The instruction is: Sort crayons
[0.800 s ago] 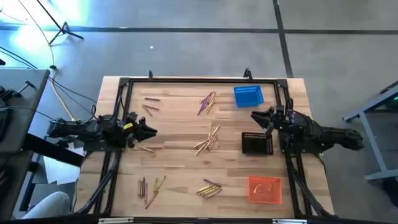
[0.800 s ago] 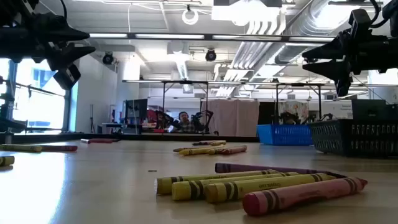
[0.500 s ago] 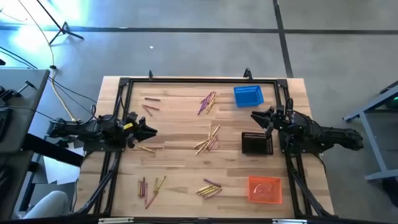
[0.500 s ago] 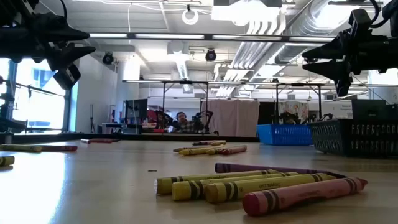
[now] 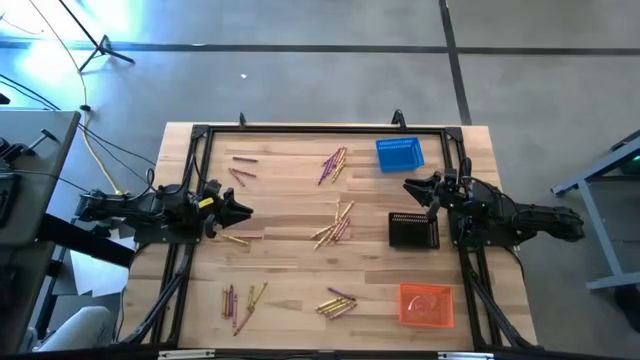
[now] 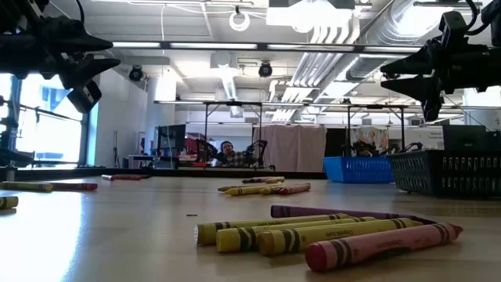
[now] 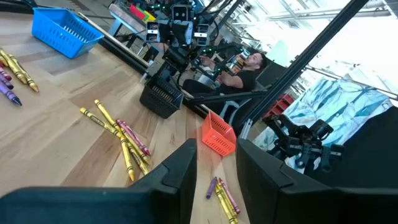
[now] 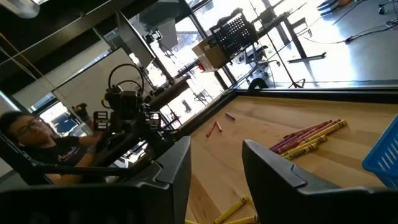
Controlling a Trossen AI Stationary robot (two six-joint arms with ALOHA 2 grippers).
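The crayons (image 5: 333,222) lie loose on the table (image 5: 290,275) in several small heaps: one in the middle, one nearer the blue basket (image 5: 399,154), two along the near edge and a few thin ones by the left arm. None sits in a basket that I can make out, so the sorting looks barely begun. The left gripper (image 5: 240,209) hangs above the table's left side, its fingers (image 7: 180,171) apart and holding nothing. The right gripper (image 5: 412,188) hovers between the blue basket and the black basket (image 5: 413,230), fingers (image 8: 177,165) likewise apart and bare. Both seem poised to reach inward for the middle heap. An orange basket (image 5: 426,303) stands at the near right corner. The baskets crowd the right side, so that arm must reach past the black one. A person sits beyond the table
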